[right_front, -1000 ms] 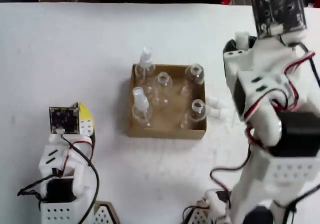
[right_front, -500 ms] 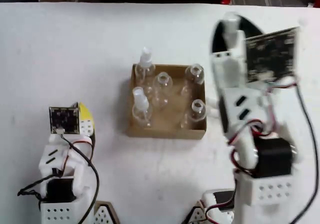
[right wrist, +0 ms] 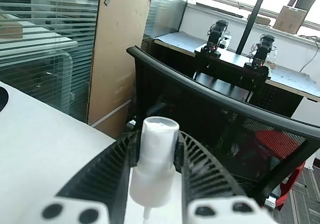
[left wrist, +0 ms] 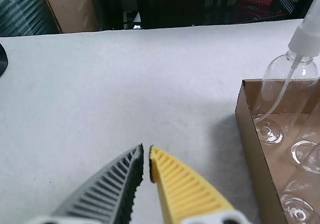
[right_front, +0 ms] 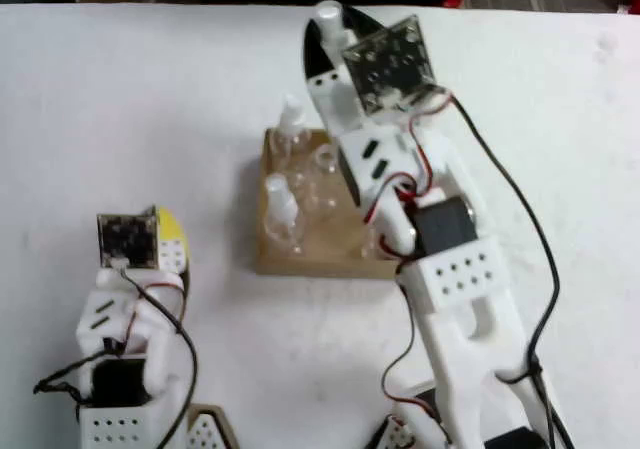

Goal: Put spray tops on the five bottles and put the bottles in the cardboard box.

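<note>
from above, your right gripper [right_front: 328, 27] sits over the far edge of the cardboard box [right_front: 320, 264], pinching a spray top [right_front: 327, 13]. two capped bottles [right_front: 281, 209] stand at the box's left side, with others probably under the arm.

in the left wrist view, your left gripper [left wrist: 146, 160] is almost closed and empty, beside the box.

the right wrist view shows the black jaws clamped on the spray top.

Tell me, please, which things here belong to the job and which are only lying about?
Belong to the job:
- cardboard box
- bottles in it, two of them with tops already on
- spray top, held in the right gripper
- left gripper, shut, off to the box's side

Only lying about:
- black mesh chair
- cardboard sheet leaning in the room behind
</note>
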Available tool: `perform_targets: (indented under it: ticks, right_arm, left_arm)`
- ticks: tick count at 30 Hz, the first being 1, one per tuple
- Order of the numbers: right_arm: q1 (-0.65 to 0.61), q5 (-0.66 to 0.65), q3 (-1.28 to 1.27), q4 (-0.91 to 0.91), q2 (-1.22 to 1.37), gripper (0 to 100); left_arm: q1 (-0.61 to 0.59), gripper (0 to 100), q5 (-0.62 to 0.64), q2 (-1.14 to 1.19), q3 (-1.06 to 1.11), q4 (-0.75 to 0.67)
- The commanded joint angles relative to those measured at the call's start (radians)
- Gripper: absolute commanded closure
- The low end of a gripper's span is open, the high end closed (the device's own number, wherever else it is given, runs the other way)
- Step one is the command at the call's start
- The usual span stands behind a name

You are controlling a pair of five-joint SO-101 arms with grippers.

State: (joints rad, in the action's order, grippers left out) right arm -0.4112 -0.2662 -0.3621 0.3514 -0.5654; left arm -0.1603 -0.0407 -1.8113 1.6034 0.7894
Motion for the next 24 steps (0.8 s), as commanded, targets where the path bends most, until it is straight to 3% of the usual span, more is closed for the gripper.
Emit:
perform_targets:
  ticks: [1,10,24]
  right_arm:
    - [-0.012,0.006,-0.012,-0.048,0.030,98.2]
    - [-0.013,0.006,-0.186,-0.229,0.025,98.2]
    - [-0.022,0.006,-0.216,-0.229,-0.007,98.2]
  left_arm:
    - [0.010,98,-0.012,-0.010,-0.015,-0.025]
    - [0.010,98,-0.012,-0.010,-0.015,-0.026]
    - [0.010,98,-0.012,-0.010,-0.015,-0.026]
